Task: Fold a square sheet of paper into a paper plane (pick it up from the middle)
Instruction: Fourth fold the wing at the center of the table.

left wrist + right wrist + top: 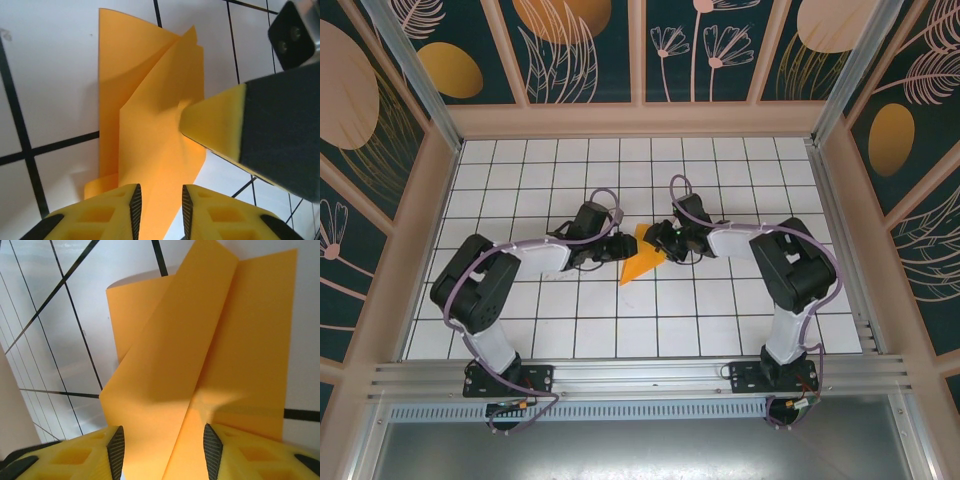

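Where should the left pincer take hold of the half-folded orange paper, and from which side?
Probably the layered middle flaps of the orange paper, approached from the end where the left pincer stands open astride it: those layers lift off the table, leaving room underneath.

My left gripper (160, 195): yellow, black pads. Paper plane (150, 125): bright orange. Table (520, 180): white, black grid. Wall (720, 50) at 12 o'clock: dark teal, peach flowers.

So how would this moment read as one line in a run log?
stage: mid-fold | orange paper: partly folded | left fingers: open, paper between | right fingers: open, paper between
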